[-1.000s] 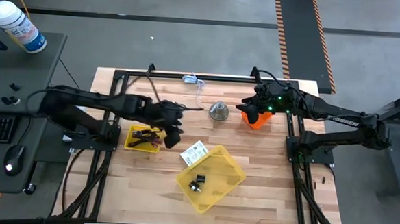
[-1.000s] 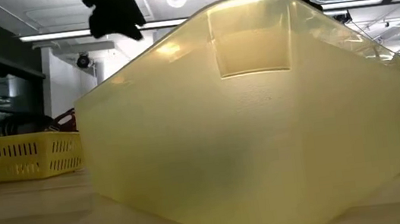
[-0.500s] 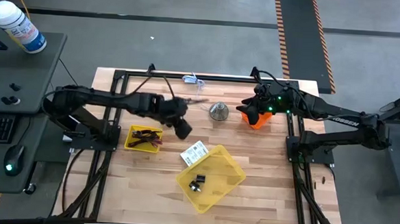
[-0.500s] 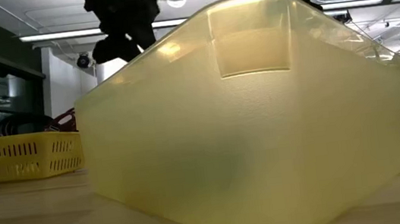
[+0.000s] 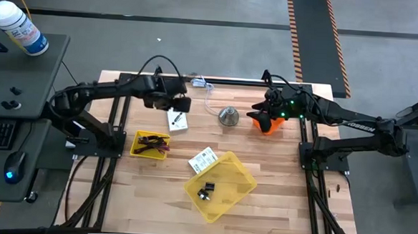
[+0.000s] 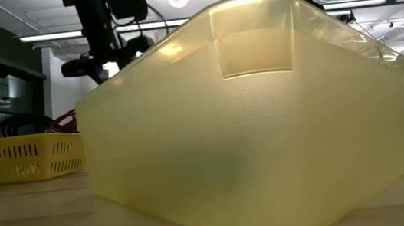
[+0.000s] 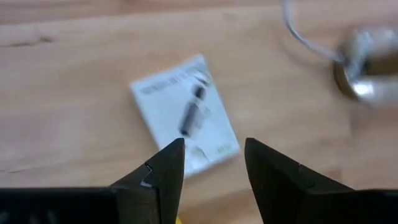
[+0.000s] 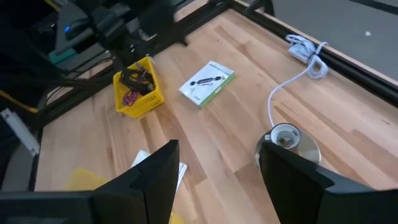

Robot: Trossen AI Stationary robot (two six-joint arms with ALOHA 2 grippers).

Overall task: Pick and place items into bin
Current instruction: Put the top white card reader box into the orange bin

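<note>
A: What's in the yellow bin (image 5: 238, 183) rn?
B: Two small items, one black and one black-and-silver, lying on the floor of the bin toward its left side. The bin sits at an angle in the mid-front of the table (image 5: 276, 206). From the low view its cloudy wall (image 6: 267, 143) fills most of the frame, contents not readable through it.

A: And the little yellow basket (image 5: 140, 138)?
B: Left of the bin, apart from it. Holds a tangle — coiled black cable (image 5: 149, 147) plus sth reddish-purple (image 8: 132, 98), can't sort the pieces further.

A: Anything loose?
B: White printed label card (image 5: 202, 160) flat on the wood, just touching or overlapping the bin's upper-left rim — can't tell which. A white card with black mark (image 5: 177, 120) lies further back, btw the basket and the silver cone (image 5: 228, 116). A white cord (image 8: 292, 74) runs from the back edge toward the cone.

A: Left gripper (image 5: 179, 105)?
B: Just behind that marked card, above it. Wrist view shows the fingers apart, nothing between them, the card (image 7: 185, 114) right ahead of the tips.

A: Right gripper (image 5: 265, 120)?
B: Waiting at the back right, near the cone, orange thing on the table beneath it. Fingers spread wide, empty.
</note>
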